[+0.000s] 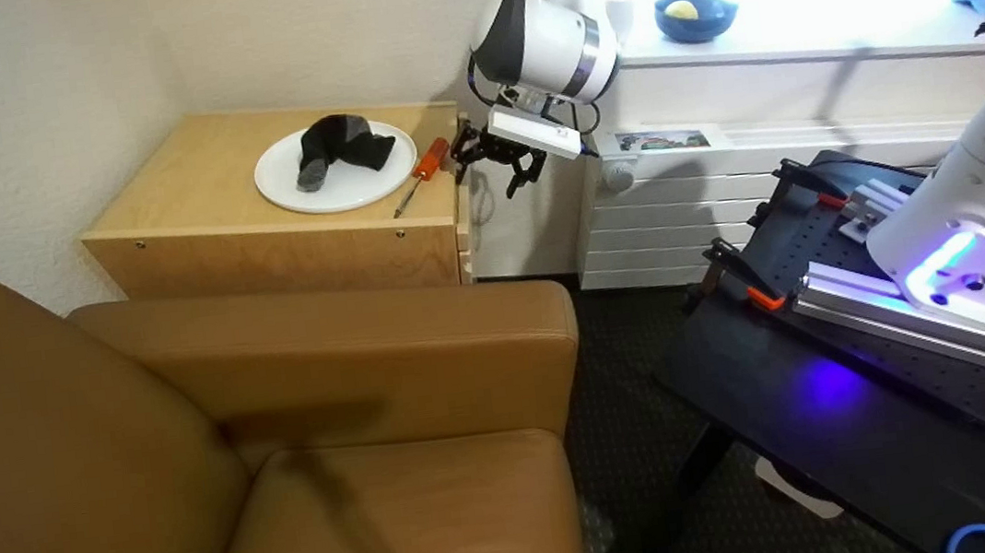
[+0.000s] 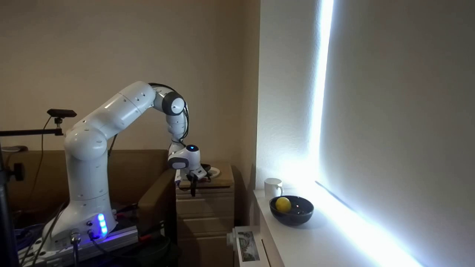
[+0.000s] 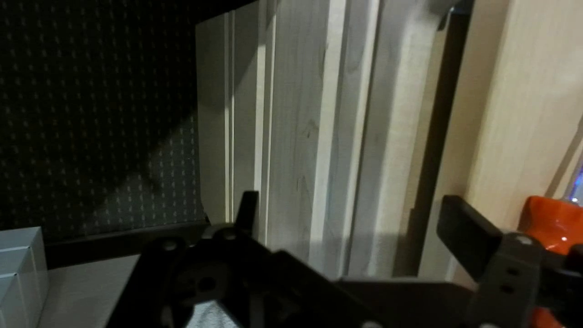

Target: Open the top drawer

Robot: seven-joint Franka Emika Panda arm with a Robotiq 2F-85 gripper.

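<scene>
The gripper (image 3: 350,200) was spread wide at the front of the cabinet (image 3: 537,77), its two fingers (image 3: 462,228) well apart. Between them, in the wrist view, showed the top drawer (image 3: 391,114), just under the cabinet's top: a shallow front of pale wood, part greyed by shadow, part catching warmer light. A dark gap lined its upper edge. Lower drawers (image 3: 296,136) followed beneath. On the cabinet lay an orange-handled screwdriver (image 1: 432,160) and, beside it, a white plate (image 1: 353,192) bearing a black-and-grey cloth (image 1: 338,141).

Arm (image 2: 121,110) sharply bent, gripper (image 3: 350,210) at its far end, jaws wide apart.
</scene>
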